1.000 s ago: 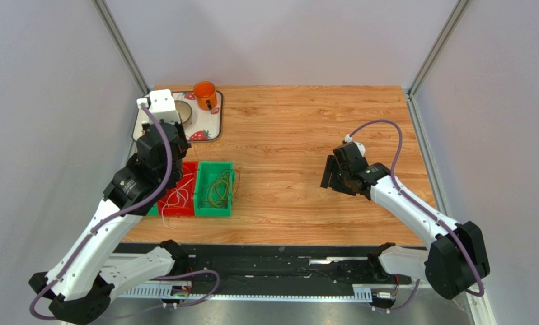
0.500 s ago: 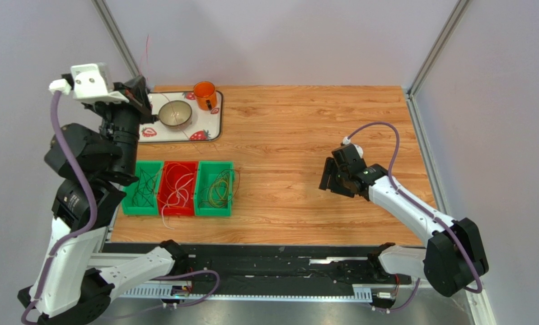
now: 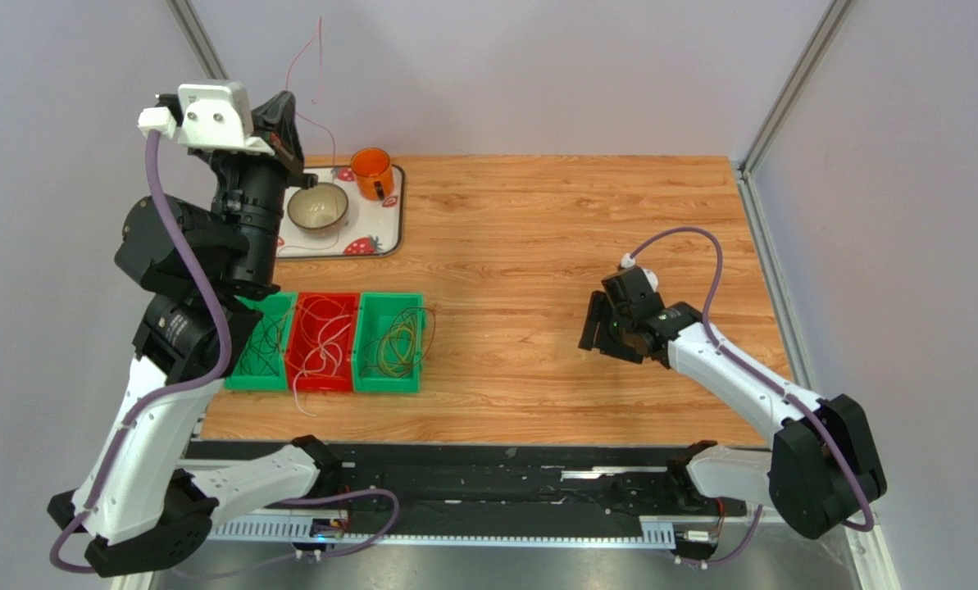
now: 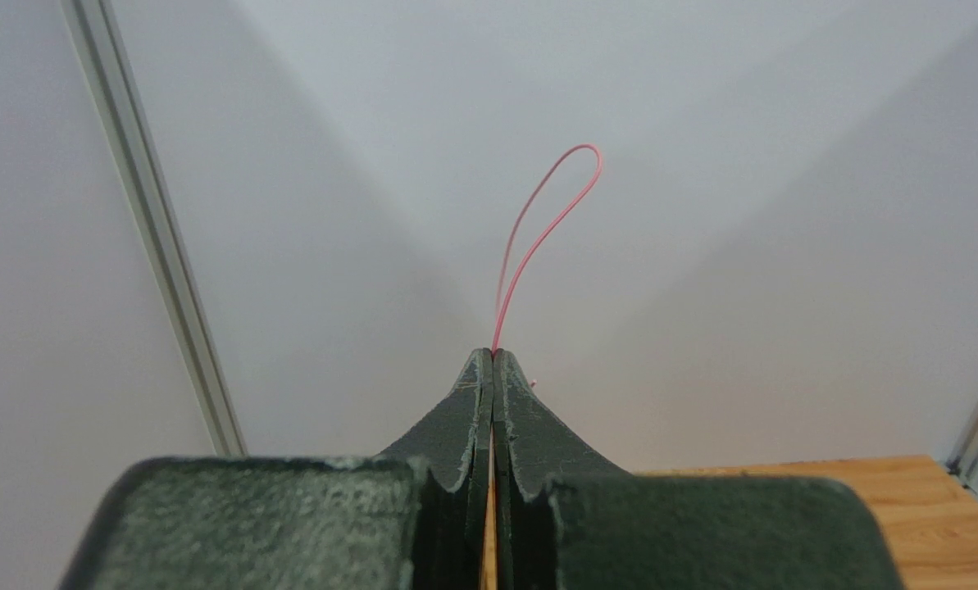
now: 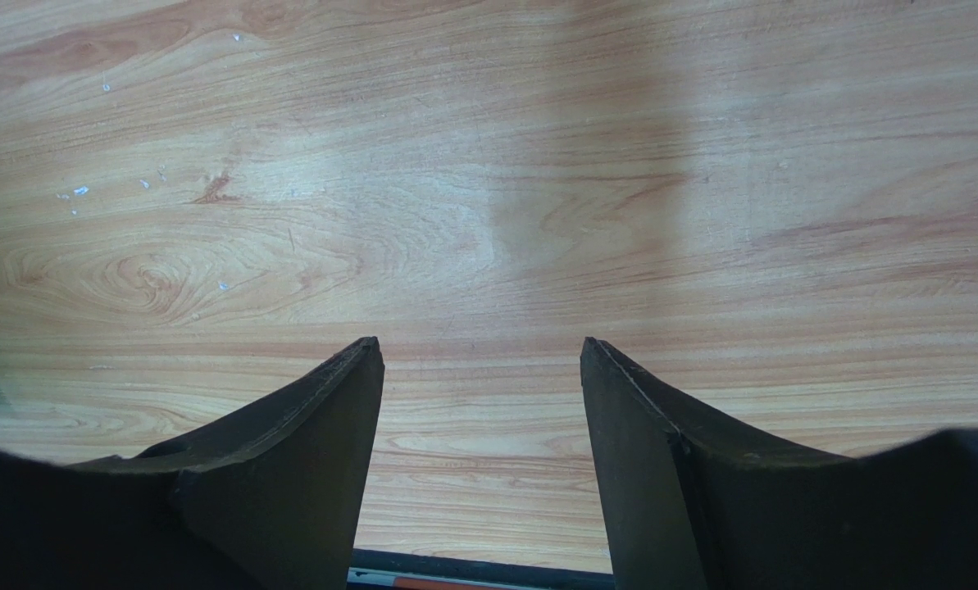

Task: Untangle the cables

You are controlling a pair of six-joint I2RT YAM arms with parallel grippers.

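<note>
The left gripper (image 3: 287, 111) is raised at the upper left of the overhead view, its jaws pressed flat together on a hair-thin red cable (image 3: 320, 49). In the left wrist view the cable's pinched part disappears between the pads, and only a narrow loop stands up against the grey wall. From above the strand is faint, but its lower run can be traced past the gripper down towards the tray. At the lower left of the table (image 3: 543, 246) three bins stand touching in a row. The left green bin (image 3: 263, 357) is half covered by the left arm, and only a few dark cables (image 3: 260, 344) show in it. The red bin (image 3: 302, 379) holds white cables (image 3: 325, 344), and the right green bin (image 3: 389, 381) holds yellow and orange cables (image 3: 395, 342); the strands are too fine to separate by eye. Behind the bins a tray (image 3: 383, 234) carries a bowl (image 3: 318, 207) and an orange mug (image 3: 373, 172), its left edge hidden by the arm. At centre right the right gripper (image 3: 595, 326) hangs over bare wood, jaws apart with nothing between them. In its wrist view, a green sliver at the left edge is too small to identify.
</note>
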